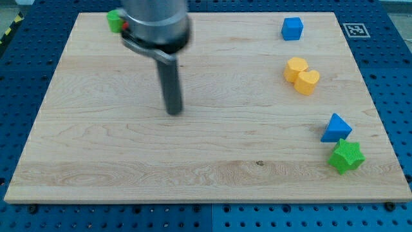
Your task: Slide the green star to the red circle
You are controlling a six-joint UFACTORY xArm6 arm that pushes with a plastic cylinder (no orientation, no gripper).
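The green star (346, 156) lies near the board's right edge at the view's lower right, touching a blue triangle (336, 127) just above it. No red circle can be made out; a small red patch (125, 25) shows at the arm's left edge, at the view's top left. My tip (174, 111) rests on the board left of centre, far to the left of the green star and touching no block.
A green block (114, 20) sits at the top left, partly hidden by the arm. A blue cube (291, 28) is at the top right. Two yellow blocks (301, 76) touch each other below it. The wooden board (96, 161) lies on a blue pegboard.
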